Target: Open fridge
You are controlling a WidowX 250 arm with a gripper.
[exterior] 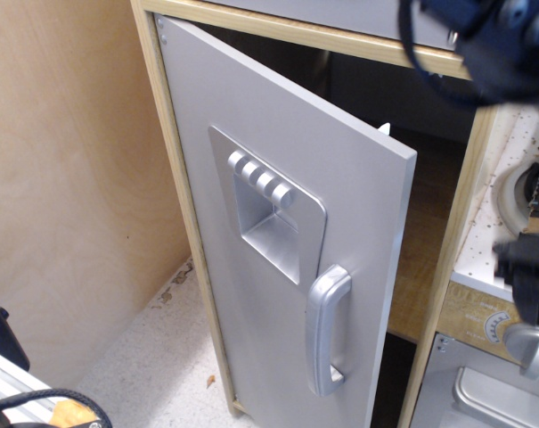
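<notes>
The fridge door (251, 116) is flat and grey, with a recessed silver dispenser panel (269, 223) and a curved silver handle (325, 330). It stands partly open, swung out from the light wood frame (456, 232), and the dark inside shows behind it. My black arm (492, 36) is blurred at the top right, clear of the door. A blurred dark shape at the right edge looks like my gripper (525, 267), apart from the handle. Its jaws are not readable.
The smaller grey oven door (483, 401) with a round knob (529, 346) sits at the lower right, under the white stove top (518, 160). A plain grey panel (340, 13) is above the fridge. A wooden wall (73, 178) stands left, with black gear (20, 401) on the floor.
</notes>
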